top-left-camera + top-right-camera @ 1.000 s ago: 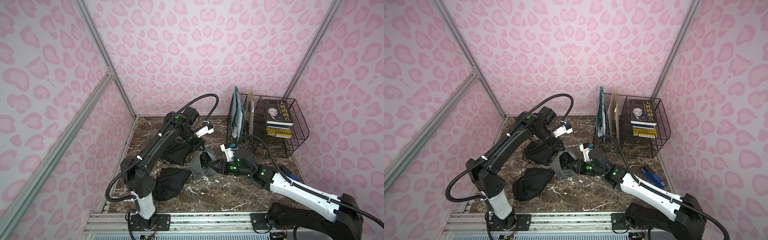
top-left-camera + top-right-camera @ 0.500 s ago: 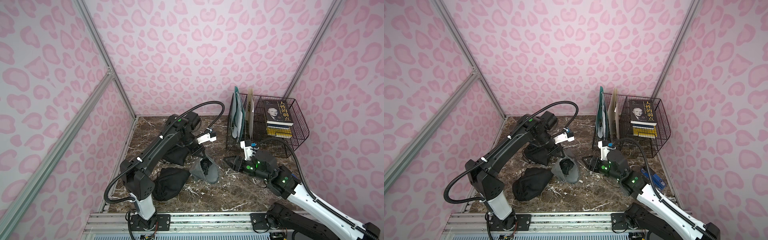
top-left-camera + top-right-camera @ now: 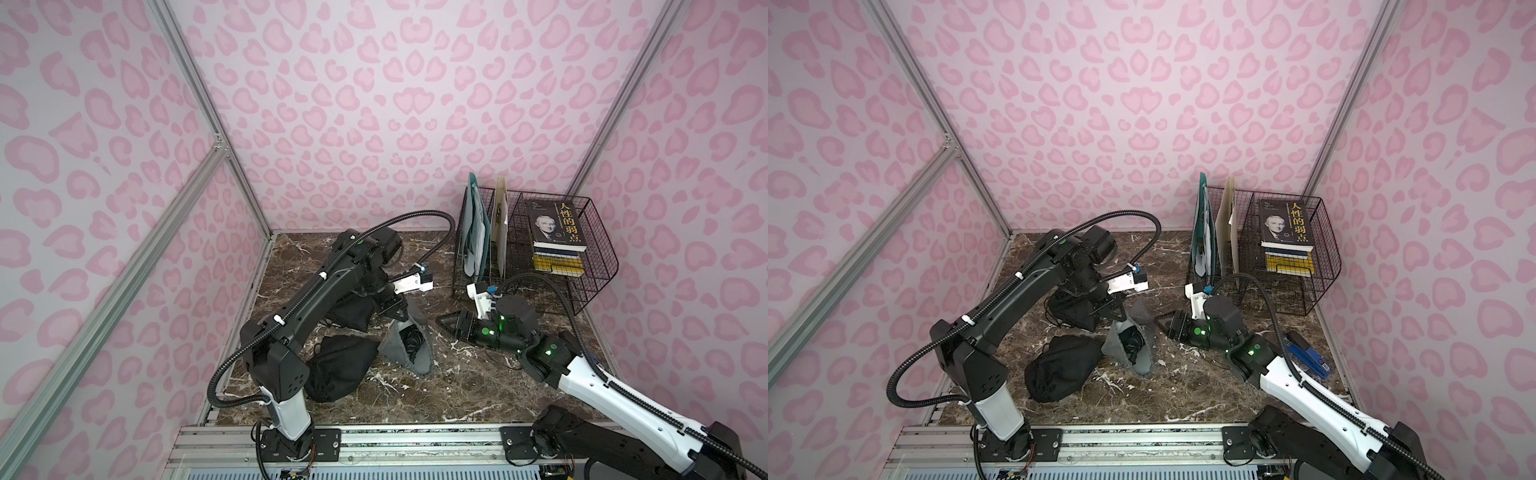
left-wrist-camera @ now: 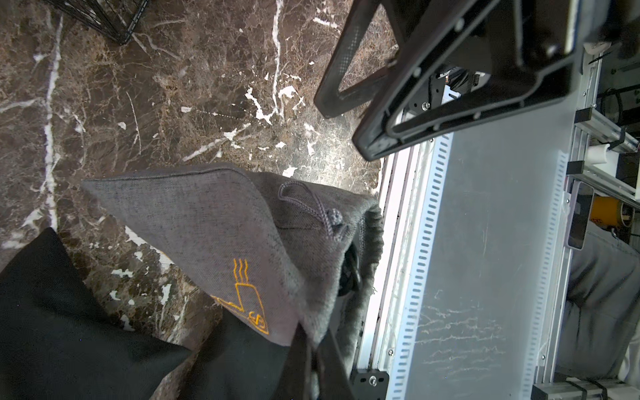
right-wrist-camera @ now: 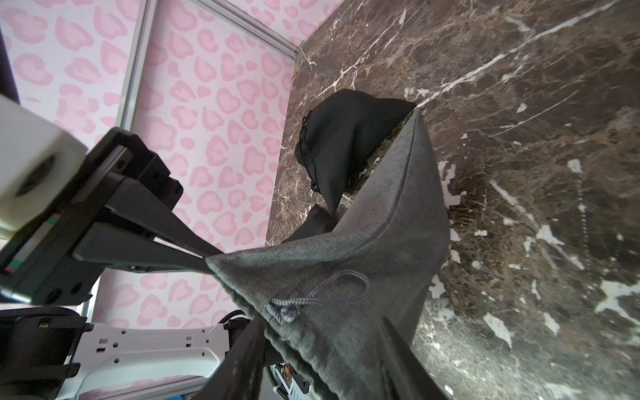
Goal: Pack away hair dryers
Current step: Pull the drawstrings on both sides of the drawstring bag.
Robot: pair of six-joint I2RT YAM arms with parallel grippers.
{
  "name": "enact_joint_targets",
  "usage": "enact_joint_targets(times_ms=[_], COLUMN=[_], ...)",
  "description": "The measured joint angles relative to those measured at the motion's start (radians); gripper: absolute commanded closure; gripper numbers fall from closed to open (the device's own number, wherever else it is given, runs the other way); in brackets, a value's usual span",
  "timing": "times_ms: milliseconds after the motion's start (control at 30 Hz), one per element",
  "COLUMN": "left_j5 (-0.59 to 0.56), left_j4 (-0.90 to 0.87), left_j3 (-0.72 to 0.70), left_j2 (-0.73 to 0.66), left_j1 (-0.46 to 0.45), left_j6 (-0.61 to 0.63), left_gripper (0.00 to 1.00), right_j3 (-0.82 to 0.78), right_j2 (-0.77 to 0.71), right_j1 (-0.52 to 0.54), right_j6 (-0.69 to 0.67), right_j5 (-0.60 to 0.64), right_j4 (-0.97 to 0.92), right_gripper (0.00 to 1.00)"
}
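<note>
fig. release after insertion. the right gripper, which a second ago was in at the mouth of the grey pouch beside the left gripper, now lies low over the marble table, drawn back toward the wire basket: near the pouch, not touching it. its jaws, seen from the left wrist, stand part open with only bare marble between them; it carries nothing. the left gripper has not let go: its jaws are pressed together on the pouch's upper rim, holding the mouth open. the pouch, a second ago spread between both grippers, now hangs as a cone from that one hold, its lower end on the table. inside the mouth shows the hair dryer, dark, with a coil of black cord; how deep it sits cannot be told. reading: the dryer is delivered, and this pouch probably wants only its drawstring pulled. two black pouches lie bulging beside the left arm; no dryer lies loose on the table, so the task looks close to its end. lettering: the pouch bears an orange outline drawing of a dryer under three wavy lines, no word legible here. the book in the basket reads 人性的弱点 in yellow beside a man's portrait; its smaller print is too fine to read.
</note>
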Motion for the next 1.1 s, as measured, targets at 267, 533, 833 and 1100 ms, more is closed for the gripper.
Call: enact_joint_targets(times_ms=[267,533,833,1100], left_j5=[-0.026,-0.041,-0.056,-0.056], left_j4=[0.010,0.015,0.016,0.016], left_j3=[-0.010,-0.010,0.000,0.001], left_j2=[0.000,0.007,0.016,0.016], left_j1=[0.000,0.000,0.000,0.000], left_j6=[0.004,0.006,0.018,0.021], left_gripper=[0.99,0.99,0.99,0.99], right_j3=[-0.011,-0.021,-0.084,-0.106], right_j2=[0.068,0.106,0.075,0.106], right_j1=[0.000,0.022,0.036,0.050], right_j6=[0.032,0.061,0.120,0.192], right_j5=[-0.065,-0.118,-0.140,-0.153], right_j4=[0.058,0.094,0.142,0.257], right_gripper=[0.46,0.46,0.46,0.46])
